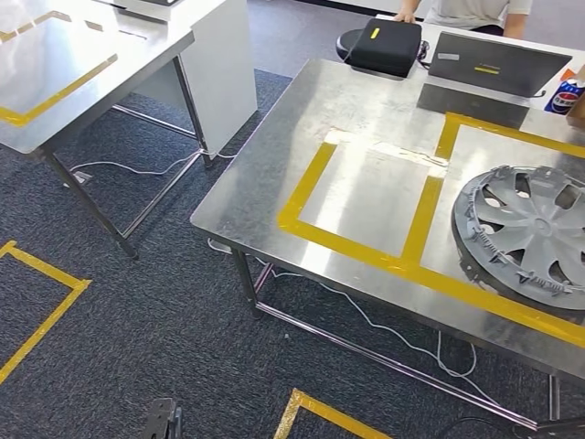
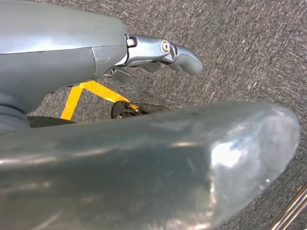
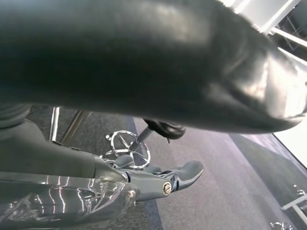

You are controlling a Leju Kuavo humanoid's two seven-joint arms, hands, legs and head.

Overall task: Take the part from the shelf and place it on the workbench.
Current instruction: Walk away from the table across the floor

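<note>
Head view: metal workbench [image 1: 290, 155] w/ yellow tape squares [image 1: 358, 247] marked on top. The part, a grey hubcap [image 1: 527, 233], lies flat on the bench at its right side, inside the right-hand tape frame, partly cut by the pic edge. At the far end of the bench: black case [image 1: 380, 44], dark laptop [image 1: 486, 66], blue can [image 1: 566, 96]. A person [image 1: 469, 11] stands behind that end, one hand on the bench edge. Second steel table [image 1: 76, 73] to the left, well apart, also taped. Dark carpet w/ yellow floor tape [image 1: 45, 315]; white cable under the bench.

Left wrist view: left hand [image 2: 159, 55] hangs over the carpet, fingers stretched out together, nothing in them. Big grey curved surface takes up the foreground.

Right wrist view: right hand [image 3: 163, 179] likewise, fingers straight, no object held. Chrome chair base [image 3: 128, 148] on the floor beyond it. Dark curved surface across the pic.
</note>
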